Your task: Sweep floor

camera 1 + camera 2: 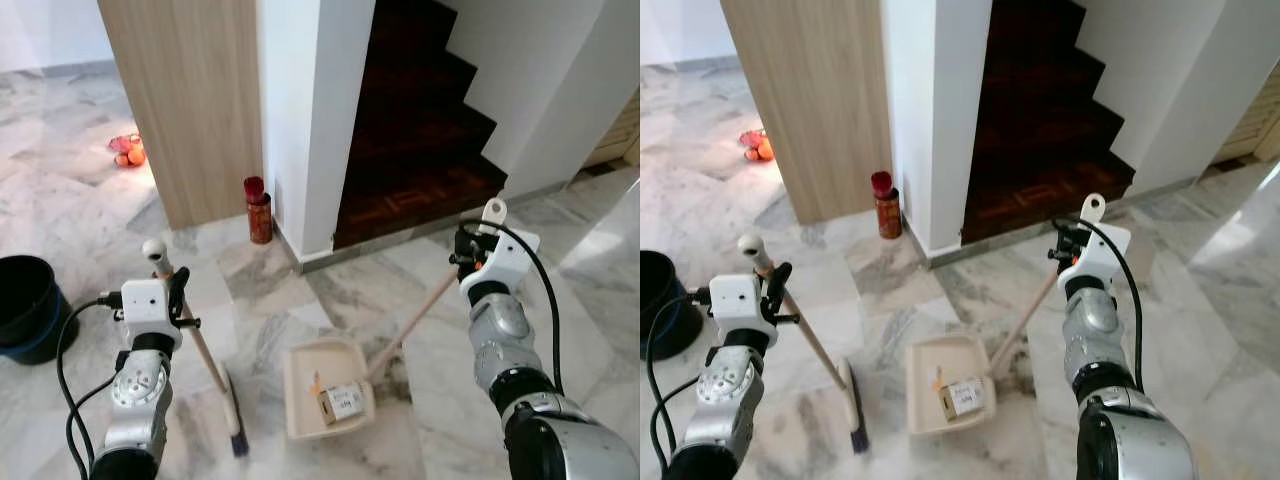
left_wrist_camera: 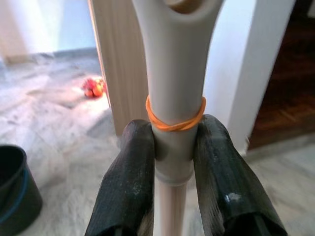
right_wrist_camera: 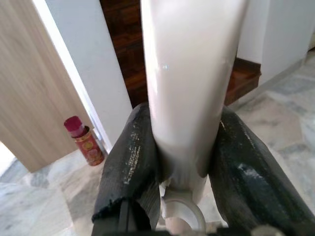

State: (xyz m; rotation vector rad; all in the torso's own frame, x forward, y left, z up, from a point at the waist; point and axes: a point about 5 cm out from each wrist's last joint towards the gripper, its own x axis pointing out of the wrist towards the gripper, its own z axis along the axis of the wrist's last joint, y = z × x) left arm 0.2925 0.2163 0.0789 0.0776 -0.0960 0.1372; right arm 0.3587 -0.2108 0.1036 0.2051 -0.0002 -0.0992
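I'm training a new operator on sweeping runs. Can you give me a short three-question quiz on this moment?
1. True or false: the dustpan already holds a small box.
2. Which gripper holds the broom? A) left B) right
3. Fill in: the red can stands on the floor beside the ____ panel.

Key: 1 true. 2 A: the left gripper clamps the broom handle, the right gripper the dustpan handle. 3 wooden.
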